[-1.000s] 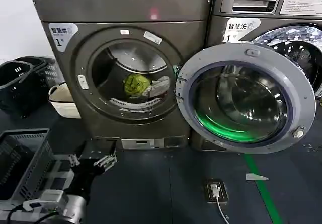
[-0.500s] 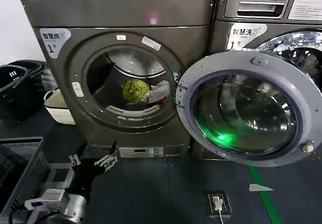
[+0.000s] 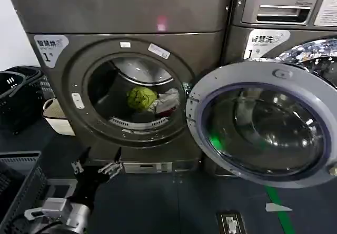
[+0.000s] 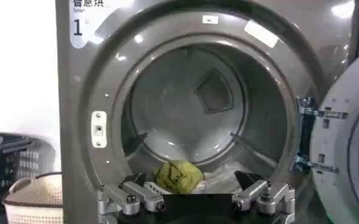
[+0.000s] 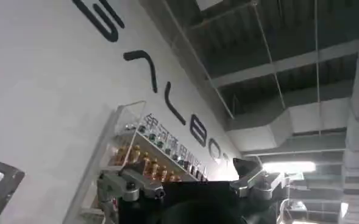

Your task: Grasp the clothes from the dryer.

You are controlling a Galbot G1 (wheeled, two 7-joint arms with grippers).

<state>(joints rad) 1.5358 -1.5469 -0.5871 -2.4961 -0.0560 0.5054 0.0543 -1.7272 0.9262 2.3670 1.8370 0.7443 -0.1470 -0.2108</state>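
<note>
The grey dryer (image 3: 121, 29) stands with its round door (image 3: 263, 124) swung open to the right. In the drum lie the clothes: a crumpled green piece (image 3: 141, 97) and a white piece (image 3: 167, 101) beside it. My left gripper (image 3: 101, 155) hangs open in front of the dryer, below the drum opening and apart from the clothes. In the left wrist view the same gripper (image 4: 191, 182) faces into the drum, with the green piece (image 4: 178, 175) lying beyond its spread fingers. My right gripper (image 5: 194, 176) is open, holds nothing, and points up at a wall and ceiling.
Left of the dryer stand a black basket (image 3: 11, 93) and a white basket (image 3: 52, 117). A grey crate (image 3: 21, 184) sits by my left arm. A washer (image 3: 295, 29) stands behind the open door. A green line (image 3: 277, 209) and a floor socket (image 3: 231, 223) mark the dark floor.
The dryer has grown larger and closer in the head view. My left gripper has kept open and come nearer the dryer's front, under the opening. The clothes have not moved.
</note>
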